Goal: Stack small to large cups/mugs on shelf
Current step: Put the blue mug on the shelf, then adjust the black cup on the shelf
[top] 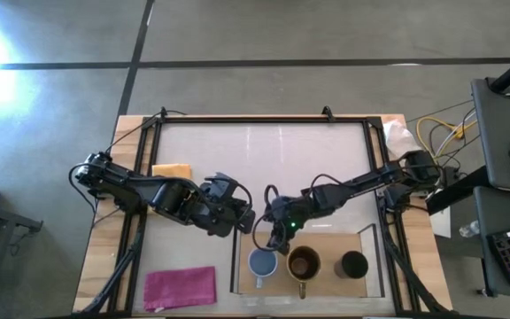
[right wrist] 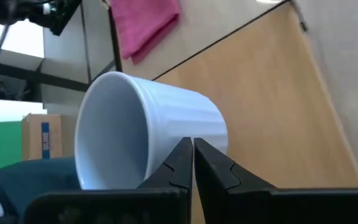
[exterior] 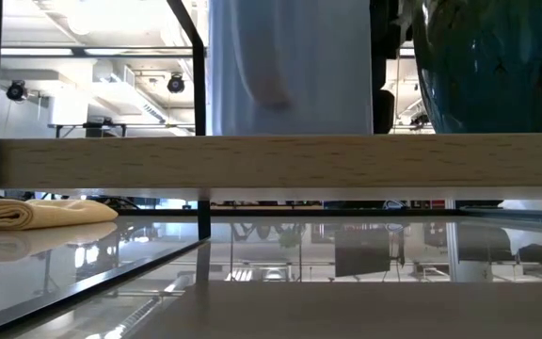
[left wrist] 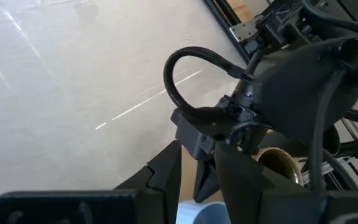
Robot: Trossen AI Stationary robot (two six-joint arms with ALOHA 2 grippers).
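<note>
Wooden shelf [top: 326, 239] sits at the table's near edge in the high view, holding a light blue mug [top: 262, 263], brown mug [top: 304, 263] and black cup [top: 354, 264] in a row; right gripper [top: 282, 232] hangs just behind the blue mug, left gripper [top: 242, 219] waits beside it, pink cloth [top: 181, 287] and yellow cloth [top: 171, 170] lie off to the left. Low view: only the shelf board's edge, the yellow cloth, the light blue mug and a dark mug body above show, with part of the right gripper between the mugs. Left wrist view: left fingers stand partly apart with nothing between them, the right arm's wrist close ahead, brown mug's rim behind it. Right wrist view: right fingers [right wrist: 178, 167] are pressed together, no cup between them, their tips right at the blue mug's outer wall; whether they touch it I cannot tell. Judgement: the mug is being placed or nudged; back the right arm straight off, slowly, so it stays upright, and keep clear of the left arm.
</note>
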